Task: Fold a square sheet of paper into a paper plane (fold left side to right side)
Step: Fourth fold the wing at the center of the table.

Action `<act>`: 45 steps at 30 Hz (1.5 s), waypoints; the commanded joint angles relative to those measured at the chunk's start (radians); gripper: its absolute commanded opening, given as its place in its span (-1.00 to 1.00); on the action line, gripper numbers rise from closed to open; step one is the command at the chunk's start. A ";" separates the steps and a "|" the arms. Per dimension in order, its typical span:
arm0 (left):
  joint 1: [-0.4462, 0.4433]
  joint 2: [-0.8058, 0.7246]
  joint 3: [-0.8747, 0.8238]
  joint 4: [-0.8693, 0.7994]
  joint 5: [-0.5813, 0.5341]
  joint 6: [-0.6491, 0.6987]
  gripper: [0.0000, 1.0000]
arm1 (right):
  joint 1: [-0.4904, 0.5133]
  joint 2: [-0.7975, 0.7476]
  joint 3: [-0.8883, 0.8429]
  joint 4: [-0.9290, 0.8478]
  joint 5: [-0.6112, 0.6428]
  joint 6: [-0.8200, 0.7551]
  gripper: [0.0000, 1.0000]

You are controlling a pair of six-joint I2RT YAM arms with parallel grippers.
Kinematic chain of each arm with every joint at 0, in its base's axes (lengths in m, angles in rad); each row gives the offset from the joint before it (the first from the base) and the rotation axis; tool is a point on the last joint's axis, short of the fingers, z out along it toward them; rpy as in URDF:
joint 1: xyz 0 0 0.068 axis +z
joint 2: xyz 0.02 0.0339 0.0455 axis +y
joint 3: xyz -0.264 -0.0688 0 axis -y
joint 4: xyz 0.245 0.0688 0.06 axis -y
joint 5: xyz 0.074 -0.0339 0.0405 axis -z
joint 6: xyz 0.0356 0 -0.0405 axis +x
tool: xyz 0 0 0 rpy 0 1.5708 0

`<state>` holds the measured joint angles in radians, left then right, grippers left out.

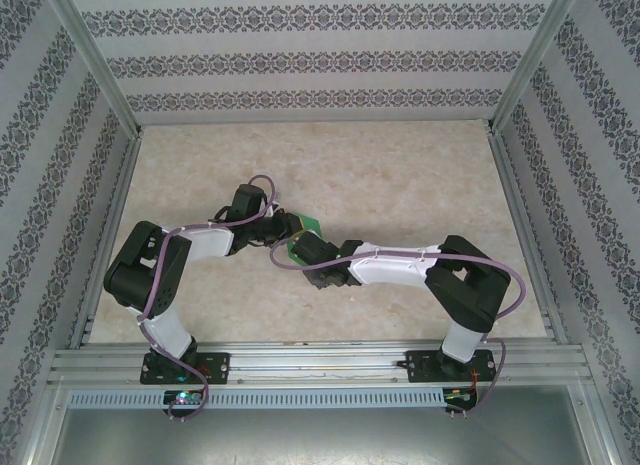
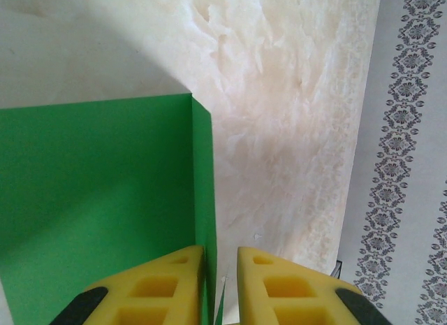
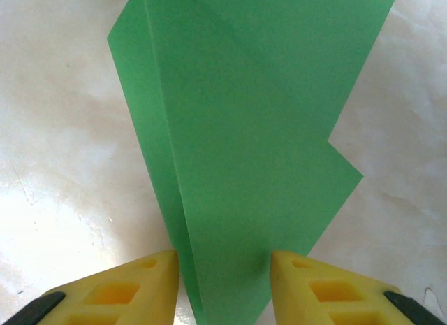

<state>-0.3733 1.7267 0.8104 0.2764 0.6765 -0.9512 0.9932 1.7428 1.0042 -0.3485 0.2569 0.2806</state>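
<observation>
Folded green paper [image 3: 251, 129] sits in the middle of the table [image 1: 400, 175], with free room toward every edge. The right gripper [image 3: 225, 255] gapes around its narrow end; the left gripper [image 2: 220, 251] straddles its raised edge, can't tell if pinching.

bright green paper [image 3: 258, 129] thin, matt and smooth with sharp creases, desk [image 2: 279, 129] pale and marbled with a soft sheen, left hand [image 2: 220, 258] with fingers [image 2: 160, 286] of matt yellow plastic, arm shells [image 1: 390, 265] of smooth white and black plastic, frame rails [image 1: 320, 370] of brushed metal
</observation>
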 commanded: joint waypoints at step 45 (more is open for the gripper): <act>0.294 -0.431 -0.150 -0.361 0.050 0.203 -0.21 | -0.058 -0.023 -0.059 0.074 -0.201 0.048 -1.00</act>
<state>-0.0837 1.3193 0.6659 0.0090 0.6914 -0.8177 0.9642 1.7615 0.9737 -0.3103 0.1638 0.2970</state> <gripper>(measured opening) 0.391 0.057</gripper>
